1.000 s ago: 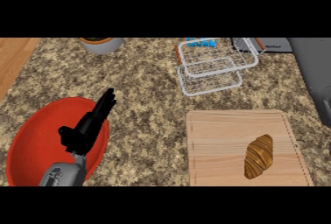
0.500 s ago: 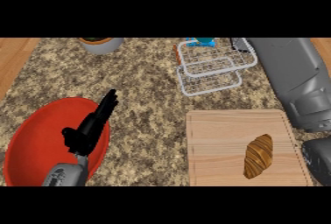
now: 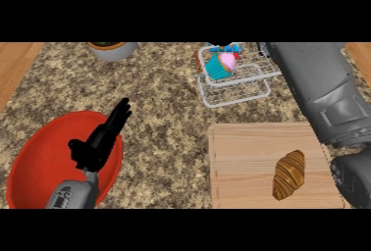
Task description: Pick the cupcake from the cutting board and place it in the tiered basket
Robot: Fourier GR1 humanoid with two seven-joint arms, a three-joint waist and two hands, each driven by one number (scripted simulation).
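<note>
The cupcake (image 3: 222,65), with a blue wrapper and pink icing, lies tilted inside the white wire tiered basket (image 3: 239,95) at the back of the counter. My right forearm (image 3: 319,93) reaches up the right side toward the basket. Only a dark bit of my right hand (image 3: 216,44) shows at the top edge, just above the cupcake; its grip is hidden. The wooden cutting board (image 3: 239,166) at the front right holds only a croissant (image 3: 290,174). My left hand (image 3: 98,142) rests open, fingers up, over the red plate (image 3: 43,162).
A grey pot (image 3: 112,50) stands at the back left. The speckled counter (image 3: 163,98) lies between the plate, the basket and the board, with wooden edges at the far left and right.
My right forearm has swung in along the right side toward the basket. The cupcake now shows lower in the basket. The left hand has stayed put.
</note>
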